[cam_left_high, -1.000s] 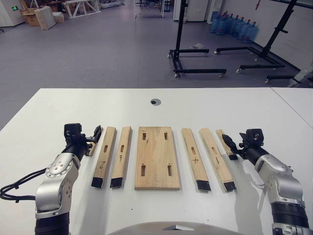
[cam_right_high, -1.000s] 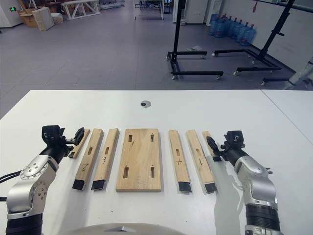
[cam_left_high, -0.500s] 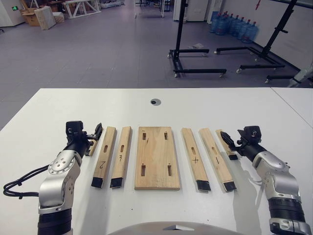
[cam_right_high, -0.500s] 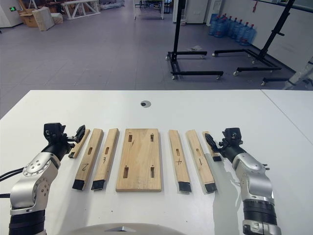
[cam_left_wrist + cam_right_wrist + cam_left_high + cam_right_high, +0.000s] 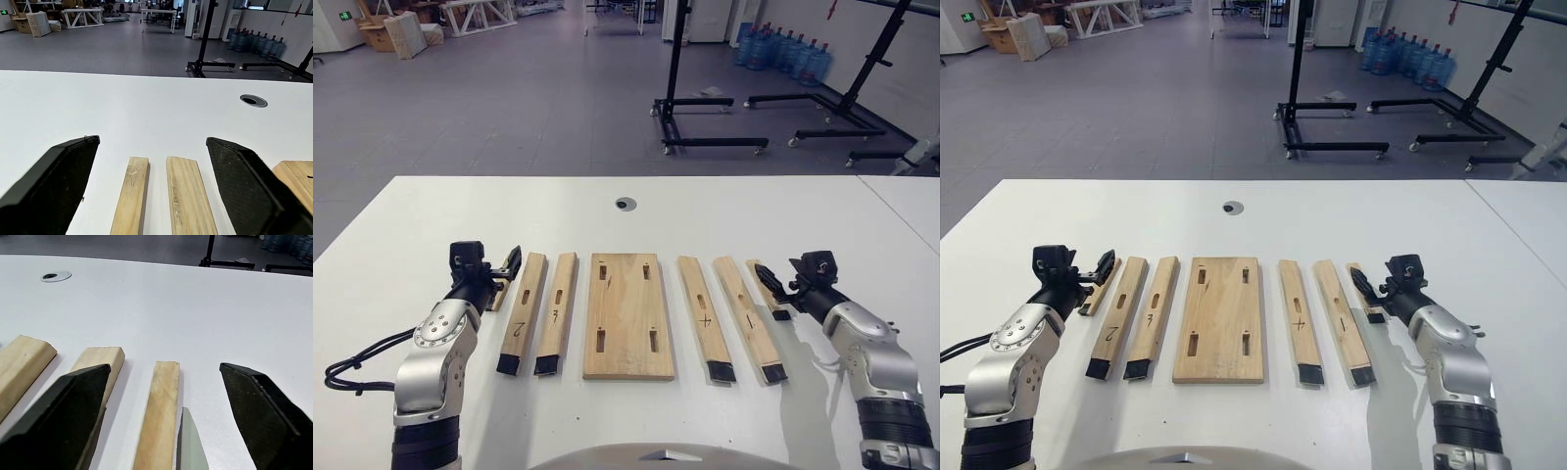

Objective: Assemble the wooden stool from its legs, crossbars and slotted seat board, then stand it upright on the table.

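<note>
We found the stool laid out flat as a kit on the white table (image 5: 724,211), with nothing yet joined. The seat board (image 5: 627,315) lay in the middle. The left pair of legs (image 5: 522,311) and the right pair of legs (image 5: 747,315) lay beside it, black feet toward the robot. We judged this order was meant to keep each part near the slots it would serve.

Outermost lay the two short pieces, the left crossbar (image 5: 129,196) and the right crossbar (image 5: 157,416). The left gripper (image 5: 151,142) hung well above its crossbar, fingers spread wide and empty. The wood lay between them, along with the tip of the nearest leg. The right gripper (image 5: 165,366) sat lower, wide and empty, with the right crossbar about centred in the gap.

We read both poses as a lined-up approach for a pinch across the narrow width. Whether the right fingertips touched the tabletop we could not tell. To our mind the task was at its very beginning.
</note>
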Tool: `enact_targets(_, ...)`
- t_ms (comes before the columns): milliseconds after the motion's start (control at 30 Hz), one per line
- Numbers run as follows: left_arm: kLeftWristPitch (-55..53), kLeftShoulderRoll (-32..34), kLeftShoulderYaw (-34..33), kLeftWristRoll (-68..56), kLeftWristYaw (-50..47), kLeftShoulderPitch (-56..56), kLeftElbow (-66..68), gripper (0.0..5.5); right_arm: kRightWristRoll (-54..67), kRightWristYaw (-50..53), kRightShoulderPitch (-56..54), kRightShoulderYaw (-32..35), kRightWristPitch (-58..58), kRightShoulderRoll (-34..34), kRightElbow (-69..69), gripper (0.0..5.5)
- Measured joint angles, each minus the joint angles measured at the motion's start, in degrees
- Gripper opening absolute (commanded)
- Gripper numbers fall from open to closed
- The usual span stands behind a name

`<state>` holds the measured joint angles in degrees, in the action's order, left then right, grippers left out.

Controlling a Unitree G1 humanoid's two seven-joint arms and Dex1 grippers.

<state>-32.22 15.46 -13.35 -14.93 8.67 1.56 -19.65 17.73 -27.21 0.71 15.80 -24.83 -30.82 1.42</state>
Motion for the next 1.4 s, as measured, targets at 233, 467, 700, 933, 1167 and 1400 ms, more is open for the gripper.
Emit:
enact_targets(233,-0.37,-0.15,0.66,0.1,-0.14,0.59,-0.19,4.03,-1.66,-1.4,3.2,-1.91,-1.56,-1.07,0.74,4.13)
enact_targets(467,-0.61,-0.3,0.86,0.11,-0.38,0.61,-0.19,4.0,-2.6,-0.11,1.96,-3.32,-1.95,0.1,3.01,3.94)
enact_targets(700,-0.96,-0.32,1.22,0.07,-0.39,0.61,-0.19,4.0,-3.76,0.85,1.29,-4.16,-1.25,0.27,3.52,2.84)
enact_targets(933,-1.17,-0.32,1.18,0.03,-0.22,0.58,-0.18,4.0,-4.36,0.79,2.19,-4.36,-1.33,-0.16,2.37,1.64)
enact_targets(1167,-1.16,-0.31,0.69,0.08,-0.61,0.07,-0.07,4.0,-4.89,0.41,2.41,-4.52,-1.44,-1.01,2.2,1.28)
enact_targets(1400,-8.76,-0.67,-3.4,-9.95,2.16,-4.24,-0.61,4.0,-1.05,1.22,-0.97,0.56,-2.75,-0.32,2.32,1.28)
